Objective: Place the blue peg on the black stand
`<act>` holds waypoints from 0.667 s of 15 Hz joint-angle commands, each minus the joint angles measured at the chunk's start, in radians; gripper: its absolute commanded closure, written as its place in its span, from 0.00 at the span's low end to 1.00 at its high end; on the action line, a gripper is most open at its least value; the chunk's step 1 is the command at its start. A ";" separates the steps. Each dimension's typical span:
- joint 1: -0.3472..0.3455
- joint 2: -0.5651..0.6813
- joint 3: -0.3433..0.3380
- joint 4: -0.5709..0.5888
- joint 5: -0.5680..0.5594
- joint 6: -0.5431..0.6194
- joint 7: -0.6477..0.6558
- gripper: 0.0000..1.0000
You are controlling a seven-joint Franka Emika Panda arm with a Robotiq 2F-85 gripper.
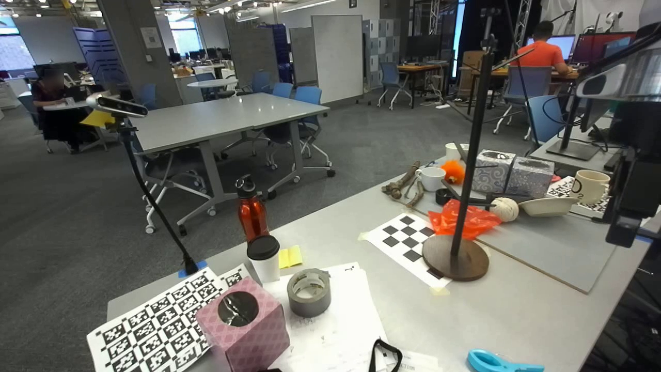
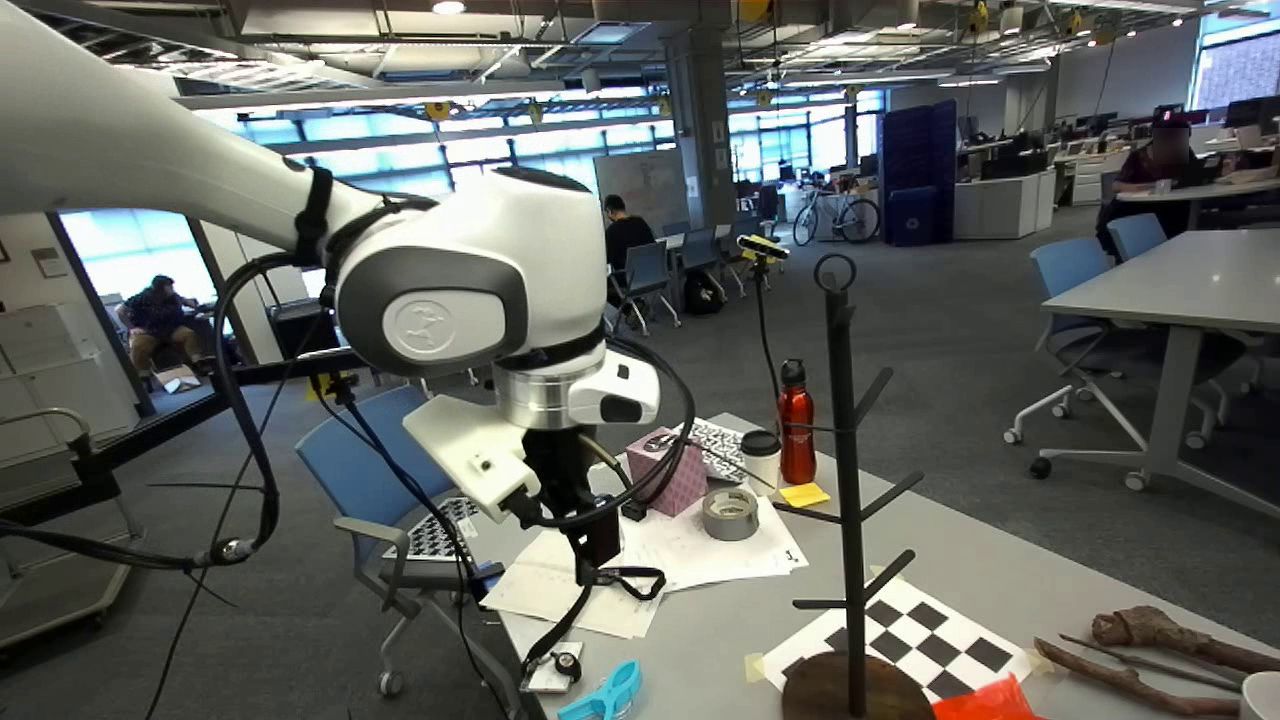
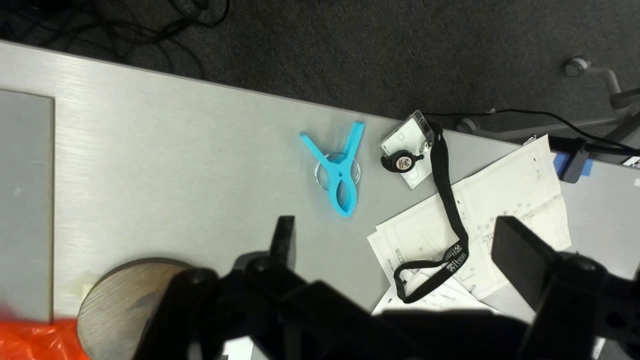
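Observation:
The blue peg (image 3: 341,176), a light-blue spring clip with two splayed handles, lies flat on the grey table near its edge. It also shows in both exterior views, cut off at the bottom in one place as the peg (image 1: 516,367) and whole handles unclear as the peg (image 2: 612,692). The black stand (image 1: 469,170) is a tall thin rod with short side arms on a round brown base; its pole (image 2: 849,480) rises upright. My gripper (image 3: 396,225) hangs above the table, wide open, nothing between its fingers. The peg lies apart from it.
A black lanyard (image 3: 442,175) and papers (image 3: 520,200) lie beside the peg. Around the stand are a checkerboard sheet (image 1: 400,237), an orange-red plastic sheet (image 1: 462,219) and a grey board (image 1: 557,253). Tape (image 1: 310,305) and a pink tissue box (image 1: 253,336) stand farther along.

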 commanded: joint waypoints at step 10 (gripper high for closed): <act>-0.022 0.136 0.068 0.018 -0.025 0.094 0.002 0.00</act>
